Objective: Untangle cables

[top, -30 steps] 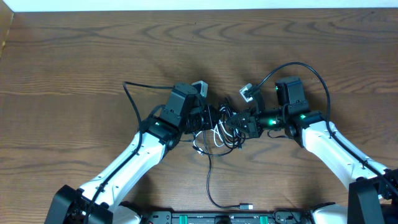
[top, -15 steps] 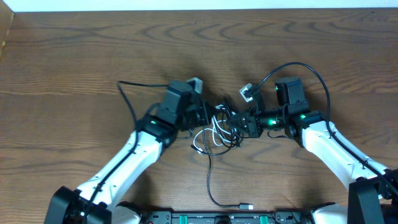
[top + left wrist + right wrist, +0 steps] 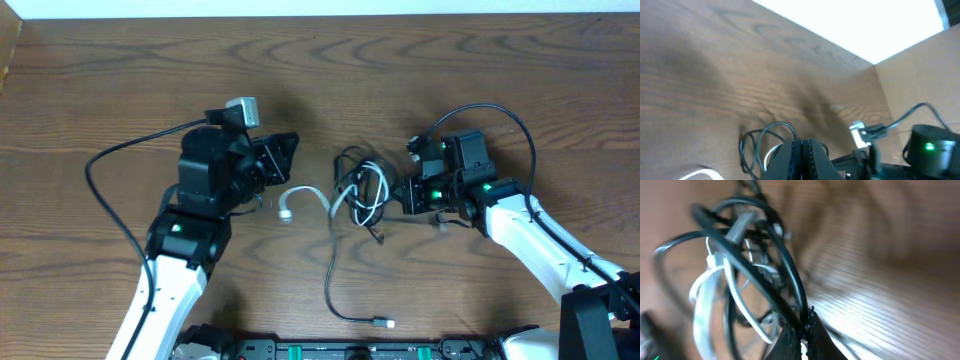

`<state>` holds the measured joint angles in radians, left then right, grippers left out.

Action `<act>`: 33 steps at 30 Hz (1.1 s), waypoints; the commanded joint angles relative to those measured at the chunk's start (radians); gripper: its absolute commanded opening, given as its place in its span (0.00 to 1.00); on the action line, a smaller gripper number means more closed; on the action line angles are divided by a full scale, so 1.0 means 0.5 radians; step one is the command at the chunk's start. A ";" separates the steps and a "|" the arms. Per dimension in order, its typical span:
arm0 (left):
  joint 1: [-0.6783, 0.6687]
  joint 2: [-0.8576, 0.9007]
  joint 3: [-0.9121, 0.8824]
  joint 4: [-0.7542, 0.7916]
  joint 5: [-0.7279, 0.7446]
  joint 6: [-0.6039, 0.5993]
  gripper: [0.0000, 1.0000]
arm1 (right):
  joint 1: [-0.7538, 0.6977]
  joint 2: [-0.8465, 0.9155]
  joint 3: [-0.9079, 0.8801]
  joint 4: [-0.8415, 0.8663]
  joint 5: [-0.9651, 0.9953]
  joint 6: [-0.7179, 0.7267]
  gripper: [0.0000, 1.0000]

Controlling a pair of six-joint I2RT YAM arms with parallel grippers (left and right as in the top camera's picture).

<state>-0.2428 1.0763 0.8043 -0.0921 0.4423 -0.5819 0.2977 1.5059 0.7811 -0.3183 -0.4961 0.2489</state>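
Observation:
The cables lie in a loose tangle at the table's middle. One white cable runs out of it to the left, its plug end flat on the wood. A black cable's tail trails toward the front edge. My left gripper is raised, left of the tangle and apart from it. In the left wrist view its fingers are pressed together with nothing seen between them, and black loops lie beyond. My right gripper is at the tangle's right side, shut on a black cable beside the white cable.
The left arm's thick black wire loops out to the left. The right arm's own wire arcs over its wrist. A cardboard wall stands at the far left. The robot base runs along the front edge.
My left arm has pulled back to the left and lifted away from the tangle. The white cable's end now lies stretched out to the left. The right gripper has shifted slightly right.

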 commanded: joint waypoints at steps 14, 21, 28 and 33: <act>-0.116 0.114 0.011 -0.125 0.221 0.056 0.40 | -0.006 -0.021 0.024 -0.051 0.407 0.191 0.02; -0.116 0.240 0.011 -0.127 0.215 0.056 0.43 | -0.159 -0.127 0.058 -0.076 0.419 0.144 0.43; -0.116 0.260 0.011 -0.127 0.168 0.058 0.44 | -0.346 -0.453 0.072 -0.168 0.397 0.143 0.49; -0.116 0.260 0.011 -0.127 0.070 0.057 0.44 | -0.307 -0.574 0.072 -0.169 0.172 0.139 0.45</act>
<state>-0.2985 1.2037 0.8043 -0.1551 0.5175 -0.5678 0.1307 1.2392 0.7940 -0.3992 -0.3214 0.3286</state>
